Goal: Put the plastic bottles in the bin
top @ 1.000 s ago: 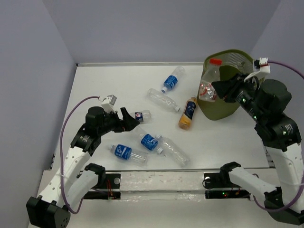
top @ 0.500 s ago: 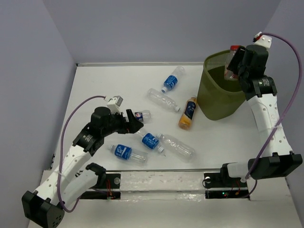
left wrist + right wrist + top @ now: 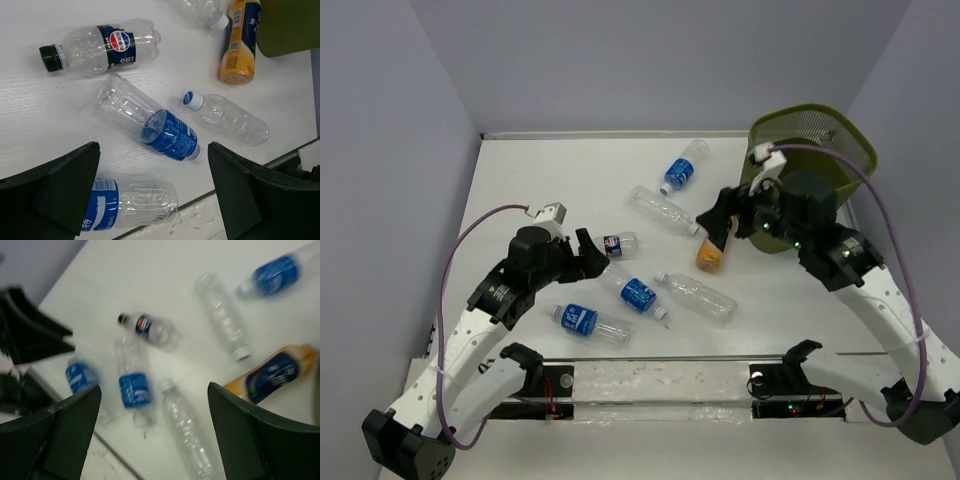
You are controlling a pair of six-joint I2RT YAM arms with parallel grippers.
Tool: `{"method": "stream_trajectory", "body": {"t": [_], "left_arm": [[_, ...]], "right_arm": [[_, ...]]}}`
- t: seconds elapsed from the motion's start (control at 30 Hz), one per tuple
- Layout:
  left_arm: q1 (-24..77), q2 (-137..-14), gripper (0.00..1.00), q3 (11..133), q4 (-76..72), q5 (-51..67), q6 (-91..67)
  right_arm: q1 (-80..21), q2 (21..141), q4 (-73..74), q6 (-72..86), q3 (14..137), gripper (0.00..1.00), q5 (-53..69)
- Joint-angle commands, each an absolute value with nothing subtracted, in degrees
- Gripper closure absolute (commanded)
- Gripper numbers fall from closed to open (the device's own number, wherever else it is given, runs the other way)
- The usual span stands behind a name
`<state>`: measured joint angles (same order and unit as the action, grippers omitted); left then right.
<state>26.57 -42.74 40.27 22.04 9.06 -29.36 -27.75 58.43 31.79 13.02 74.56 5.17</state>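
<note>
The right pincer has swung away from the bin. It now hangs well above the counter, just right of centre in the overhead view, jaws spread wide with nothing between them. A second ago it was carrying the red-capped bottle at the bin's rim, and half a second ago it had that bottle over the mouth. The bottle is no longer in the pincer and is not among those on the counter, so I judge it was dropped inside, though the overhead view does not show it within the mesh.

The bin stands in the upper right of that view. Seven bottles still lie on the counter:

- The orange bottle is right under the right pincer, near the foot of the bin.
- A clear bottle lies to its upper left.
- A blue-labelled bottle lies above that, near the top centre.
- A black-capped bottle lies left of centre.
- A second blue-labelled bottle and a white-capped clear bottle lie in the lower middle.
- A third blue-labelled bottle lies at the lower left.

The two in the lower middle lie a little differently than a second ago.

The left pincer is also wide and empty, left of centre, just beside the black-capped bottle, and has barely shifted.

One bottle looks done, and most of the work remains. From where the right pincer hangs, the white-capped clear bottle seems its likeliest next pick.
</note>
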Motion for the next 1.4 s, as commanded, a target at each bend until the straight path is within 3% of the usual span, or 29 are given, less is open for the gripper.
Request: {"method": "stream_trajectory", "body": {"t": [0.0,0.1,0.3,0.73,1.37], "left_arm": [[26.72,-41.83,0.01,40.96,24.79,5.98,-31.90],[26.72,-43.85,0.01,40.00,23.56,6.50,-32.69],[26.72,-47.54,0.01,38.15,19.60,6.42,-33.92],[26.81,-51.24,0.01,37.18,15.29,5.63,-33.49],[27.42,-50.01,0.01,36.30,13.18,3.78,-34.37]], "right_arm": [[-41.90,58.71,35.68,15.37,59.87,0.07,8.36],[-47.01,58.18,36.21,17.05,53.55,0.01,3.96],[-48.07,62.13,35.16,17.05,49.57,0.00,0.35],[-48.08,80.76,35.59,10.72,57.92,0.00,-10.01],[-48.69,90.52,38.67,2.56,64.07,0.00,-12.57]]}}
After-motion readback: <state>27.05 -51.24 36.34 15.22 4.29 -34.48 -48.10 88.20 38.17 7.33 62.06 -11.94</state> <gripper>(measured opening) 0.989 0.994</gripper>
